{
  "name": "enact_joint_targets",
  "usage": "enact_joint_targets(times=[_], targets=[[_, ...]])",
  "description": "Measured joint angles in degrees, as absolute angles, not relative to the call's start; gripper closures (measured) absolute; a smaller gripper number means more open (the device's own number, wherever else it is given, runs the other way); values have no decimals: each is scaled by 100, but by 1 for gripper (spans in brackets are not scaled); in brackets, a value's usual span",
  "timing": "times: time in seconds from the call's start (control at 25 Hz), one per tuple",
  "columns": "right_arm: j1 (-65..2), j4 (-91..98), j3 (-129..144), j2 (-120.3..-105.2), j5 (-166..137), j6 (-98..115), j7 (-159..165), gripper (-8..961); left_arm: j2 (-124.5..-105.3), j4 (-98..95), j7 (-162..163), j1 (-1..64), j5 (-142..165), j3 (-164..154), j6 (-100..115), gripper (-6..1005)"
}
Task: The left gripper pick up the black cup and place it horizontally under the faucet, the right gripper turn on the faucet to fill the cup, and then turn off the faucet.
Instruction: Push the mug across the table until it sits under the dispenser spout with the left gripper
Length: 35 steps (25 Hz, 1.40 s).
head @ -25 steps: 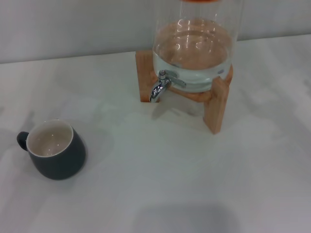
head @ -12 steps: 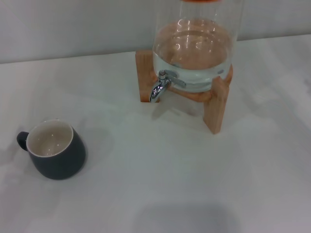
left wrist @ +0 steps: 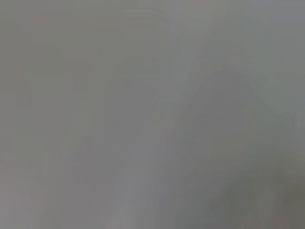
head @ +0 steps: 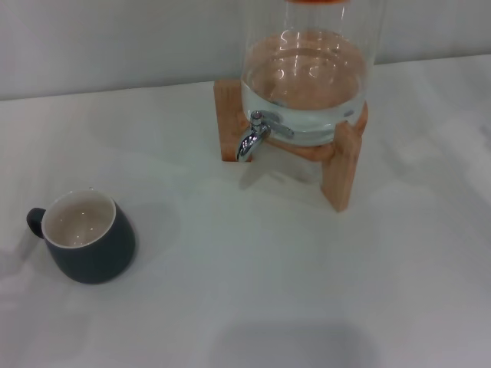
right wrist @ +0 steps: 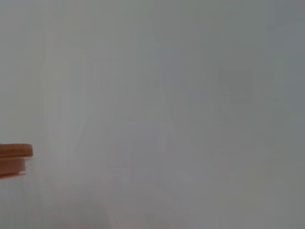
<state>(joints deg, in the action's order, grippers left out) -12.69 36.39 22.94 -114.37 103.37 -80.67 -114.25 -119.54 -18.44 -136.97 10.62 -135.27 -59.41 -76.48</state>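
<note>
The black cup (head: pixel 86 239) stands upright at the left of the white table, cream inside showing, its small handle pointing left. The chrome faucet (head: pixel 254 136) sticks out from the base of the glass jar, spout curving down, nothing under it. Neither the left gripper nor the right gripper shows in any view. The left wrist view shows only plain grey surface. The right wrist view shows pale surface and a bit of the jar's lid (right wrist: pixel 14 157) at one edge.
A large glass jar (head: pixel 307 77) partly filled with water sits on a wooden stand (head: pixel 341 172) at the back centre-right. A pale wall runs behind the table (head: pixel 253 291). White tabletop lies between the cup and the stand.
</note>
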Motion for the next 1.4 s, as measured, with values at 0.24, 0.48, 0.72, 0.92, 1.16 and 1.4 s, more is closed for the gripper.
enact_joint_targets(times=[0.24, 0.48, 0.72, 0.92, 1.16, 1.4], targets=[[-1257, 3638, 2294, -11442, 10345, -8068, -11425, 274, -11953, -1610, -14003, 1082, -13526, -5941, -7648, 110], [-1262, 3635, 2291, -11437, 10349, -8068, -11425, 274, -11950, -1408, -14230, 1102, -13526, -5941, -7596, 109], [-1268, 3624, 2284, -11429, 10353, -8062, -11425, 275, -11946, -1312, -14362, 1067, -13524, -5941, -7587, 110], [-1275, 3621, 2285, -11419, 10353, -8041, -11425, 275, -11938, -1225, -14461, 1080, -13520, -5941, -7506, 110], [-1275, 3621, 2285, -11417, 10354, -8026, -11425, 274, -11936, -1221, -14479, 1114, -13479, -5975, -7136, 109], [-1274, 3621, 2285, -11423, 10353, -8024, -11425, 274, -11935, -1221, -14482, 1178, -13419, -5991, -6915, 109]])
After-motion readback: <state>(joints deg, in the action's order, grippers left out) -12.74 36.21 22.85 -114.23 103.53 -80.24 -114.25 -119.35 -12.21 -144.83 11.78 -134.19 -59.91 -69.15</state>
